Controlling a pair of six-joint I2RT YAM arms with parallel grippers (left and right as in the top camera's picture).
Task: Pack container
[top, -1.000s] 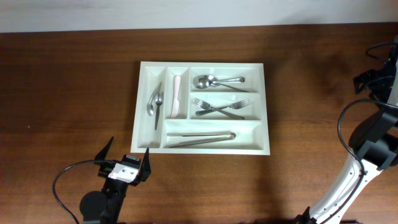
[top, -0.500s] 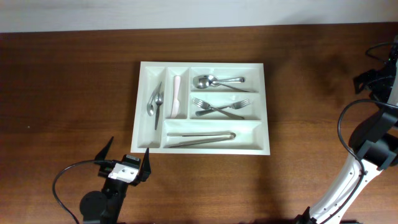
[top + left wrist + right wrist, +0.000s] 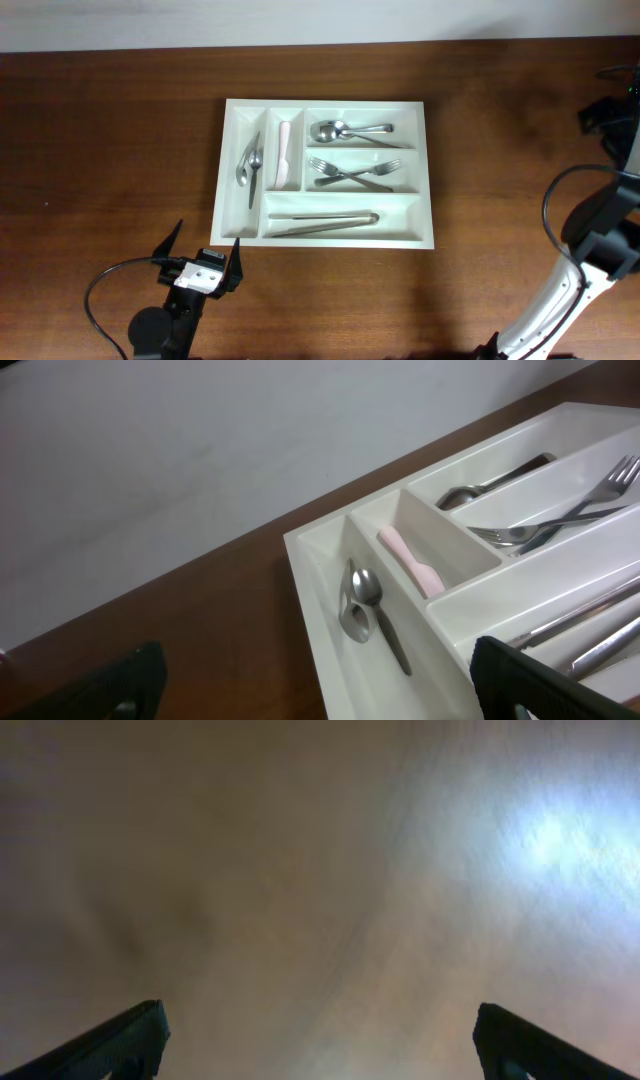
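Just ahead of spread left claw (image 3: 207, 236): container (image 3: 325, 103).

I read cutlery tray (image 3: 330, 103) as white plastic, smooth, slight gloss. Spoons (image 3: 327, 130), forks (image 3: 350, 172), tongs (image 3: 322, 221): polished metal, reflective. Pink utensil (image 3: 284, 153): matt, plastic-looking; I cannot confirm material. Table (image 3: 100, 150): dark wood, visible grain, satin sheen.

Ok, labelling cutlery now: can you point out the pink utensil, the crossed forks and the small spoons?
pink utensil (image 3: 284, 152), overhead view, middle of its length.
crossed forks (image 3: 351, 174), overhead view, where they cross.
small spoons (image 3: 241, 177), overhead view, one spoon's bowl.
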